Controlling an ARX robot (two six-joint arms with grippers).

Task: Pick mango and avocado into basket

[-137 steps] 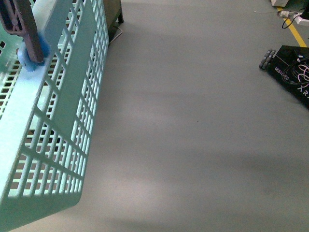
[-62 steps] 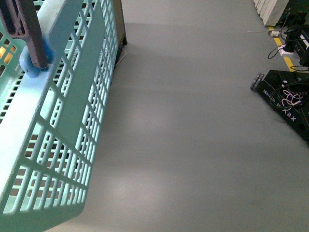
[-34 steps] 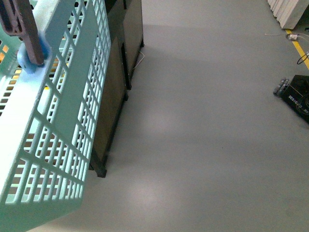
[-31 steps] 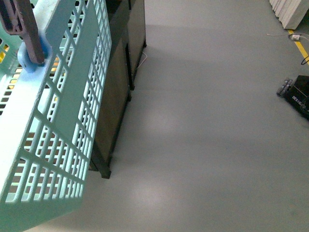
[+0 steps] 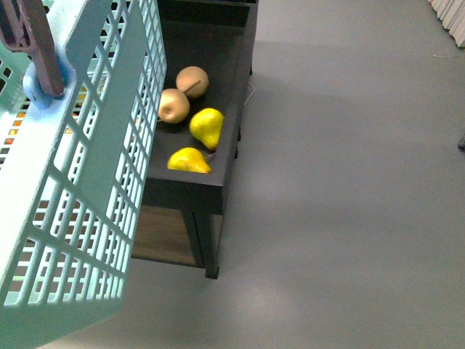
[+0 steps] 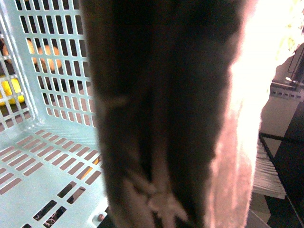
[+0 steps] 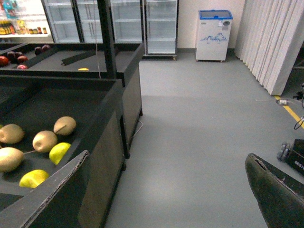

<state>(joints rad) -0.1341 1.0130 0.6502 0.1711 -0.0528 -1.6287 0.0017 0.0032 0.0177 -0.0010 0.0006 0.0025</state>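
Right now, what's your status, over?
Right gripper open, empty; left gripper unclear behind handle. Basket bare where visible. Mango, avocado not spotted. Dark fruit stand alongside.

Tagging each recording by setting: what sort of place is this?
Probably a grocery shop, or a mock-up of one: a dark produce stand holds loose fruit, glass-door fridges and a small chest freezer stand along the back wall, and a slotted basket is close to the front camera.
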